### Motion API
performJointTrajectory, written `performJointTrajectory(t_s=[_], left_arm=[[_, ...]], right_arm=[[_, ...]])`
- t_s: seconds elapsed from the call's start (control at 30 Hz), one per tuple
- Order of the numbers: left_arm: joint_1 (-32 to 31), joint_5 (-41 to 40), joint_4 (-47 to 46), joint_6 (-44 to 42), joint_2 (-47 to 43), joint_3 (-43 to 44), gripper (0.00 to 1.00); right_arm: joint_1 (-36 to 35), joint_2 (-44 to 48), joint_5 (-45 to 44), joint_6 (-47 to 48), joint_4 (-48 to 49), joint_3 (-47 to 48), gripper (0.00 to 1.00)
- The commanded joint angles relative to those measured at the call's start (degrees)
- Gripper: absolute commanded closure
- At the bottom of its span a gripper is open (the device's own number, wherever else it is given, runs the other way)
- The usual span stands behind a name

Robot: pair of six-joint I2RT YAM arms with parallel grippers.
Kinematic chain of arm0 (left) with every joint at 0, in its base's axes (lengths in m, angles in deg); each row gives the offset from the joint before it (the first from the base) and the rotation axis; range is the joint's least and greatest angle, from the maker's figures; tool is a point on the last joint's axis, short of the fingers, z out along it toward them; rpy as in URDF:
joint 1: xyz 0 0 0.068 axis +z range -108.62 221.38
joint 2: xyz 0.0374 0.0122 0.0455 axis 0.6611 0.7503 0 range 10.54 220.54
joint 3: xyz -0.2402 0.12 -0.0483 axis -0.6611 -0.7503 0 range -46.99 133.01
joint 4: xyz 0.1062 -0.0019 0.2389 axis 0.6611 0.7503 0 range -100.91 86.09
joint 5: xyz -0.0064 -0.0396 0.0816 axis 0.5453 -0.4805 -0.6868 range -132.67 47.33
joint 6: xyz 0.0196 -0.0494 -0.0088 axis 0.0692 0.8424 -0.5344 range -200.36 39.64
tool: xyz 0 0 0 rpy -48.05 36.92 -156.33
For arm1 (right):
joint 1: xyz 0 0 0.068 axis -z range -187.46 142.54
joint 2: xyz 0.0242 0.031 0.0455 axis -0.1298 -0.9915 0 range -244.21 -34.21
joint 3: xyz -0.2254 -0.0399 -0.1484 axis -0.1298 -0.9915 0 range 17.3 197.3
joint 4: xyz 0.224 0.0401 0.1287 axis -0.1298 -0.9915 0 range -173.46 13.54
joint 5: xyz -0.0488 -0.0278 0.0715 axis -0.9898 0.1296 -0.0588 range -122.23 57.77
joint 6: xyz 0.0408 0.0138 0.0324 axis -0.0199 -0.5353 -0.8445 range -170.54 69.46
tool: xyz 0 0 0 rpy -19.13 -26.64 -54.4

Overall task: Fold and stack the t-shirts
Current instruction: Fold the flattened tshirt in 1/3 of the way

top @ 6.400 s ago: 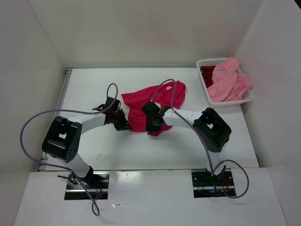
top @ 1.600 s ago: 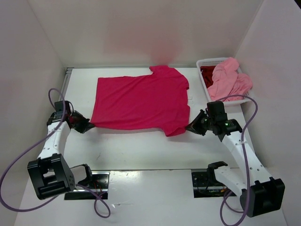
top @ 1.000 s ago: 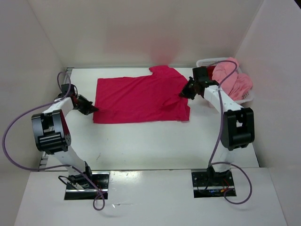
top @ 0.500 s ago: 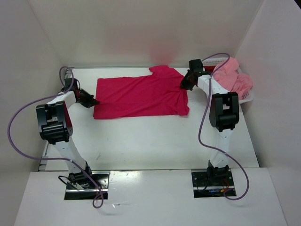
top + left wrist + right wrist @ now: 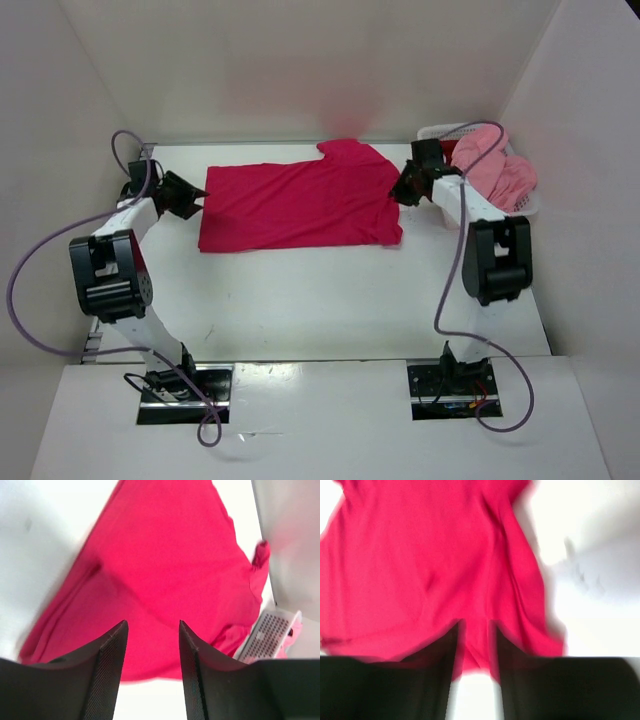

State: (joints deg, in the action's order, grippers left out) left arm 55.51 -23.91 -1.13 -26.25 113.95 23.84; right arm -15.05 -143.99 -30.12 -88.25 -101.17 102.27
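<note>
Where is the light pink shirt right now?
The light pink shirt lies heaped in the white basket at the far right corner of the table in the top view, spilling over its rim, right of the spread crimson shirt.

- Crimson-pink t-shirt (image 5: 300, 205) lies spread flat on white bench (image 5: 330, 300); one sleeve juts from far edge near right end.
- Left gripper (image 5: 197, 200) at shirt's left edge, near far corner. Right gripper (image 5: 399, 192) at shirt's right edge. Contact with cloth and gap of jaws not readable from here.
- Both arms reach far from bases; purple cables (image 5: 20, 290) loop beside them.
- White lattice basket (image 5: 437, 131) in far right corner; salmon pink t-shirt (image 5: 495, 170) heaped in it, spilling over rim.
</note>
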Motion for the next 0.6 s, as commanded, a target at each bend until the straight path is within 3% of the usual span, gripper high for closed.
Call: performJointTrajectory(t_s=[0.0,0.1,0.17,0.37,0.57], left_arm=[[1.0,-0.3,-0.6,-1.7,-7.7,-6.6,0.47],[-0.2,-0.8,0.8,-2.8,-12.6,-15.3,0.47],[-0.2,1.0,0.8,-2.8,-12.6,-18.2,0.48],[-0.2,1.0,1.3,-4.5,-10.0,-18.2,0.54],[-0.2,1.0,0.8,-3.5,-5.2,-18.2,0.57]], right_arm=[[0.5,12.4,0.8,-0.8,2.9,-10.1,0.75],[-0.8,17.0,0.9,-1.4,3.4,-17.9,0.99],[-4.2,17.6,-0.3,-0.1,2.1,-20.1,0.99],[-8.6,12.3,-6.6,3.5,-0.3,-18.3,0.89],[-10.3,7.7,-8.2,4.8,-2.8,-15.7,0.72]])
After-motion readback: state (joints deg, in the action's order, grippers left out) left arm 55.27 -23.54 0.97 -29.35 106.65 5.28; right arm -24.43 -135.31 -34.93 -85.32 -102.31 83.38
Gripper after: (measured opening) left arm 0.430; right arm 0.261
